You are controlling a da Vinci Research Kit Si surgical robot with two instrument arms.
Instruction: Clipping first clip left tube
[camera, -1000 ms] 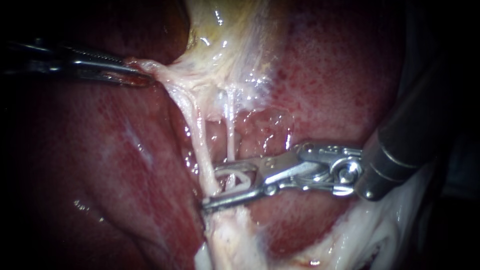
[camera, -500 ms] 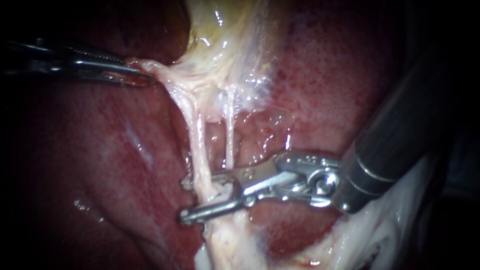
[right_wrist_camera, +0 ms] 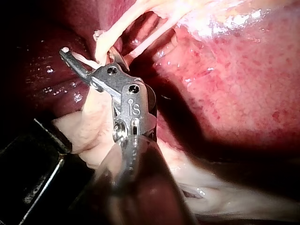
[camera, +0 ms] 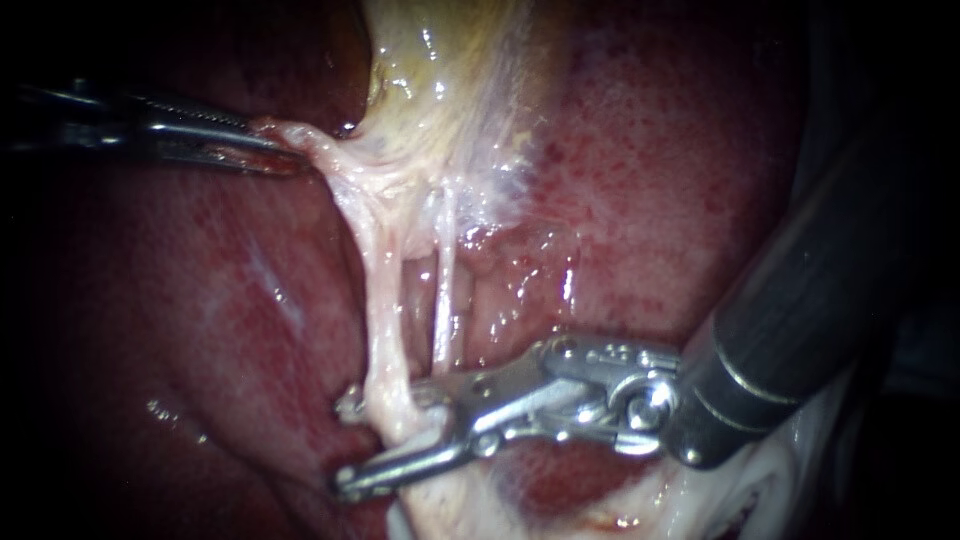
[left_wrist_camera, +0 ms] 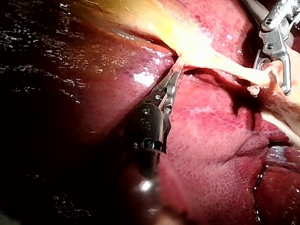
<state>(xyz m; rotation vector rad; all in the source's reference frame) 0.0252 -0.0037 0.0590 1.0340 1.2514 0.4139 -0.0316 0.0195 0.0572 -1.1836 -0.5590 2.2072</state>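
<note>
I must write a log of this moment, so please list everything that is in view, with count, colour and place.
glistening dark red liver: one, red, behind everything.
pale yellowish gallbladder: one, yellow-white, top centre.
thicker pale left tube: one, pinkish, running down from the gallbladder.
thin whitish right tube: one, white, beside the left tube.
left instrument: one, dark metal, jaws shut on the gallbladder's lower edge.
right instrument: one, silver, jaws open around the left tube.

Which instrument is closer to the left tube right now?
Right. The right instrument has its open jaws around the left tube; the left instrument grips tissue beyond the tube's upper end.
</note>
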